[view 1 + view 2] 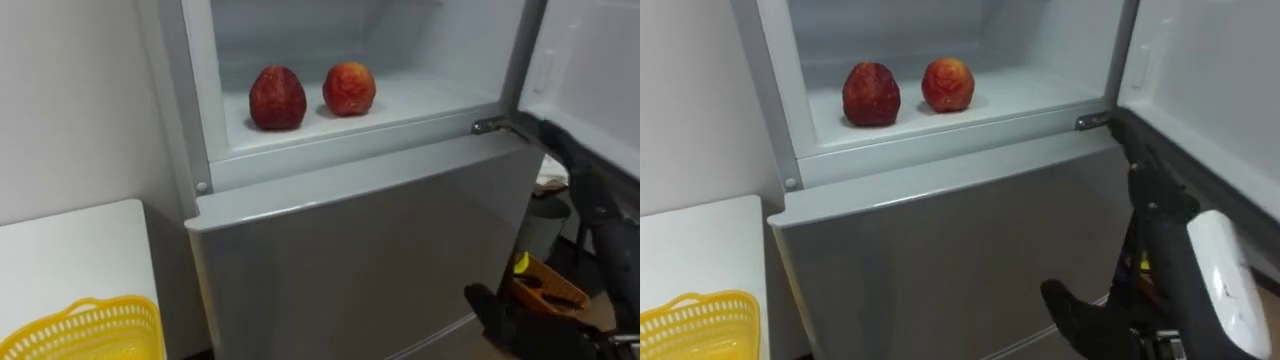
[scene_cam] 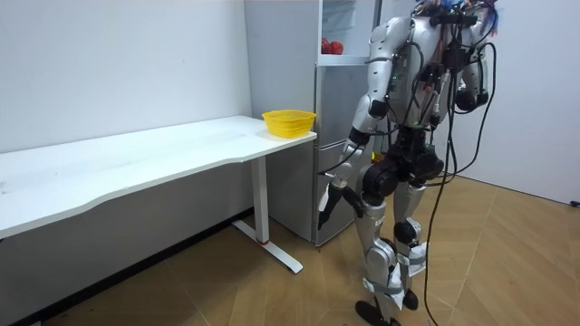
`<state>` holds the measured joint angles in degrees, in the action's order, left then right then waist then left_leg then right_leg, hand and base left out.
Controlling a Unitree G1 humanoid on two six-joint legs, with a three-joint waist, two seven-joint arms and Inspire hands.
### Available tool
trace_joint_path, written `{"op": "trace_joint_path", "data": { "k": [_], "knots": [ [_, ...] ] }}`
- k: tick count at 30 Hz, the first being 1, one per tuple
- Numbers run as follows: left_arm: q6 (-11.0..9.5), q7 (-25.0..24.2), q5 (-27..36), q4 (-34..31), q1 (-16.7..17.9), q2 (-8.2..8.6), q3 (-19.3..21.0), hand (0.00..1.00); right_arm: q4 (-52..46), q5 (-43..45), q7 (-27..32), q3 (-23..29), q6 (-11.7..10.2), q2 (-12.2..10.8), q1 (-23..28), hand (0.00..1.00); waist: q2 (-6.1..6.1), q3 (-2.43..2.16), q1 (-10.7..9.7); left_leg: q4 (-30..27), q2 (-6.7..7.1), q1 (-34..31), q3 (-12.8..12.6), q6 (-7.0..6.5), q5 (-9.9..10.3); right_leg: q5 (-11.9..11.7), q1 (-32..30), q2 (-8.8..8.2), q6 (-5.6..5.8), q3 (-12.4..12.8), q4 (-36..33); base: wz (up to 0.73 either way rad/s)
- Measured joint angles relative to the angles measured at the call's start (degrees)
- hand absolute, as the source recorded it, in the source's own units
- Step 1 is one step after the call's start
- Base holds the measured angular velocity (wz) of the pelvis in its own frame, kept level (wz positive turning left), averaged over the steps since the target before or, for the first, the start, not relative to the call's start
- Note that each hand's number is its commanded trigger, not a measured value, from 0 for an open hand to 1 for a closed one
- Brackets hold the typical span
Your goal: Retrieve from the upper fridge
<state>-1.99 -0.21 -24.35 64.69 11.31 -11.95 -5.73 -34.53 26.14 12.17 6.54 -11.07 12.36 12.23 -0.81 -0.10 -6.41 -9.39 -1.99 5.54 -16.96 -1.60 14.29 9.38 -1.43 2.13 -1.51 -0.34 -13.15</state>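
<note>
Two red fruits [image 1: 277, 98] [image 1: 349, 88] sit by the upper fridge [image 1: 425, 100] lip; left robot hand low, grip unclear.

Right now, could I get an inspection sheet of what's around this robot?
Surface: white table, beside the fridge.
Job's things: left red fruit and right red fruit, apart, on the upper fridge shelf; door open.
Clutter: yellow basket at the table's end; unclear items on the floor past the door.
Hands: left hand low before the lower door; right hand raised by the fridge.
Cables: nothing seen beyond the robot's own.
Surroundings: white wall, wooden floor.
</note>
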Motion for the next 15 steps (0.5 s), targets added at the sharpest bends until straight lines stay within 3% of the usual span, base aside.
{"op": "trace_joint_path", "data": {
  "k": [4,6,7,11,15],
  "knots": [
    [-0.14,0.02,-0.08,1.28,-0.23,-0.25,0.24,0.0,0.17,0.8,5.62,1.76,-0.81,1.3,-4.78,0.0,-0.8,-0.3,0.7,-0.08,0.07,0.21,1.88,0.0,0.0,-0.14,1.68,-0.1,0.14,-1.69,1.6,0.23],
    [-0.17,0.02,-0.07,1.24,-0.23,-0.7,0.74,0.0,0.37,0.83,7.89,2.01,-1.26,1.84,-6.97,0.0,-0.98,-0.18,1.69,-0.11,-0.04,0.13,2.08,0.02,-0.01,-0.14,1.69,-0.1,0.13,-2.52,1.76,0.08],
    [-0.13,0.04,-0.08,1.69,-0.22,-0.75,1.32,0.0,0.64,0.85,9.03,2.07,-1.54,1.93,-8.07,0.0,-1.41,-0.33,2.35,-0.11,-0.15,0.16,2.29,0.03,-0.01,-0.15,1.85,-0.18,0.12,-3.81,1.81,0.09],
    [-0.07,0.01,-0.11,1.69,0.17,-0.42,3.04,0.0,3.6,-2.89,11.61,2.2,-2.04,4.07,-12.63,0.0,-1.95,-0.12,3.86,-0.18,-0.16,0.16,3.48,0.05,-0.03,-0.26,2.62,-0.95,-0.07,-7.05,2.77,0.16],
    [0.16,0.05,-0.13,1.7,0.3,-0.37,4.53,0.0,6.63,-7.71,12.13,2.22,-1.81,5.59,-17.73,0.0,-2.16,0.18,4.72,-0.19,-0.12,0.08,4.64,0.09,-0.05,-0.26,2.92,-1.05,-0.06,-7.79,2.79,0.16]
  ]
}}
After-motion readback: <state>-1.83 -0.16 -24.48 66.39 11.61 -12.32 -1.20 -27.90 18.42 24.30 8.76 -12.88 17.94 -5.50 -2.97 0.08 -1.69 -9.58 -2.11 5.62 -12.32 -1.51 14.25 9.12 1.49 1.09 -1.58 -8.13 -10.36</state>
